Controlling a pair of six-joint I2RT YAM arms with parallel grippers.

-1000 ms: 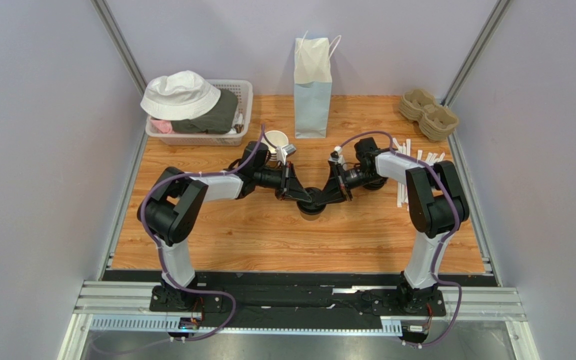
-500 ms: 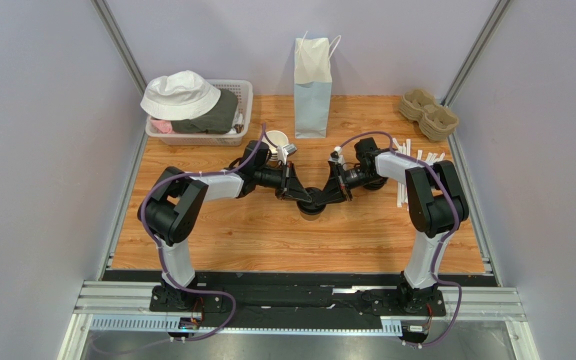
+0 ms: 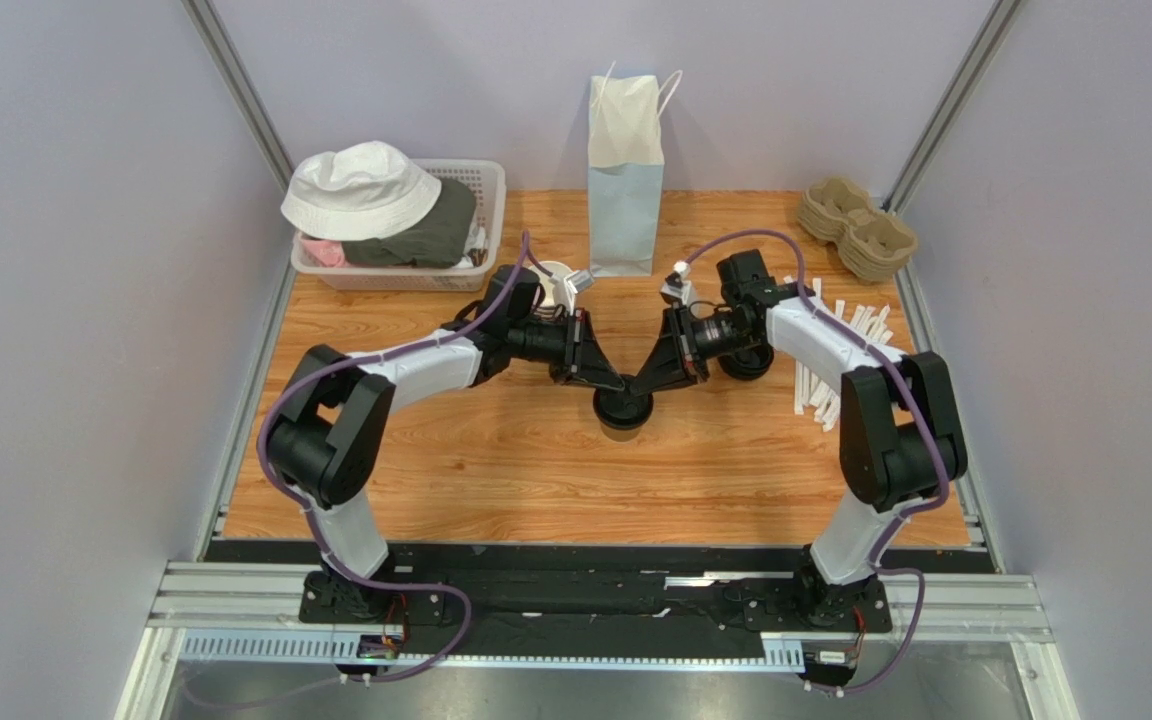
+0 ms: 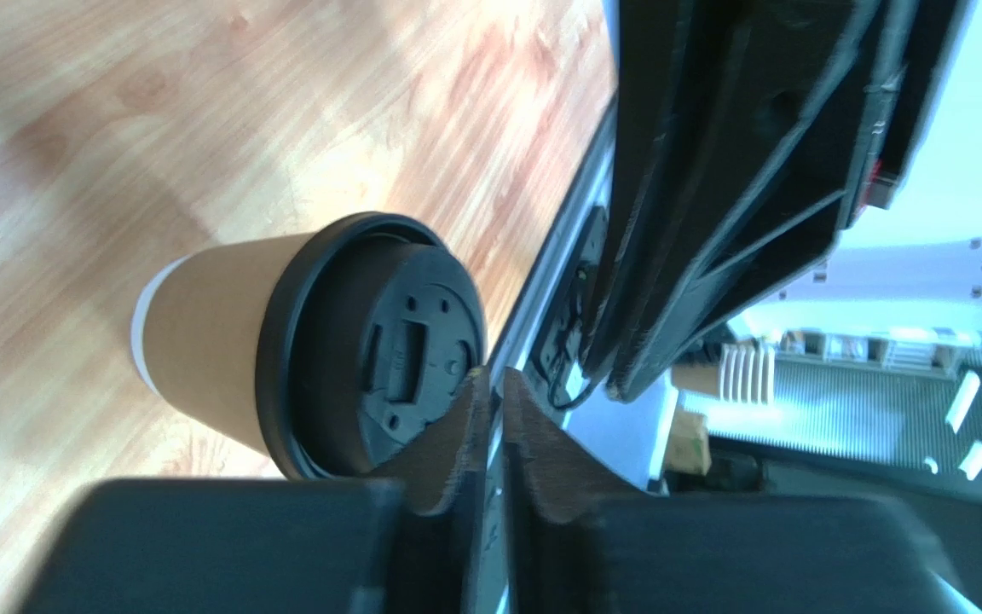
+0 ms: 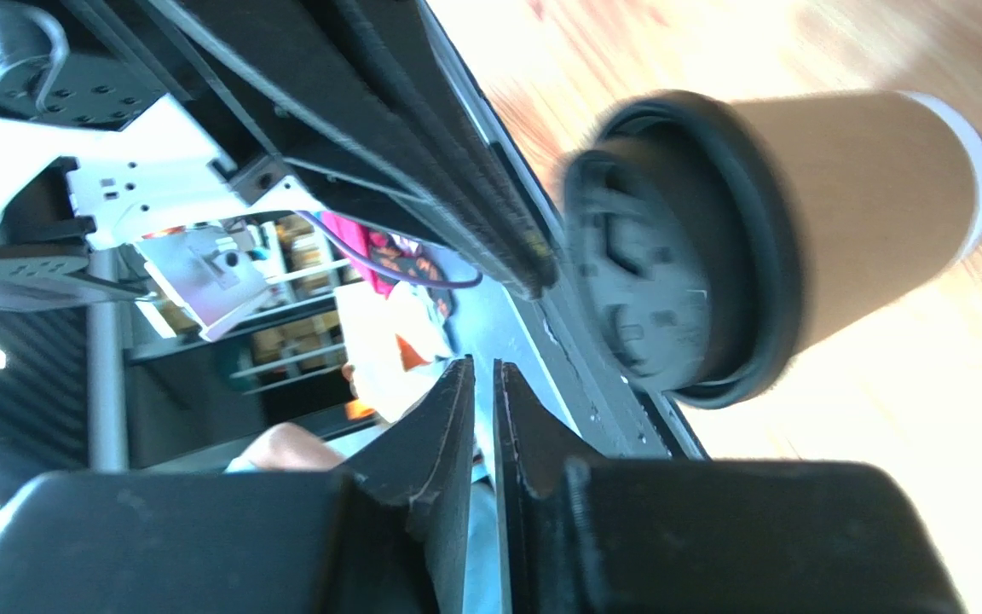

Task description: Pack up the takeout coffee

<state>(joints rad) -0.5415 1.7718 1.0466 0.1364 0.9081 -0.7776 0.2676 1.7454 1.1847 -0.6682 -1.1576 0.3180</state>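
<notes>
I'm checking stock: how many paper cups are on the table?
2: a lidded cup mid-table, an open cup near the basket; others may nest inside it.

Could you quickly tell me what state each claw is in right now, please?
Left claw: almost closed, holding nothing; the takeout coffee is just beside it.
Right claw: almost closed, holding nothing.

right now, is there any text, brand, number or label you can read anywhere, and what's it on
None can be read in any view.
Lid of the coffee cup: raised moulded marks only, too blurred to read as letters.
Paper bag: no print visible.
</notes>
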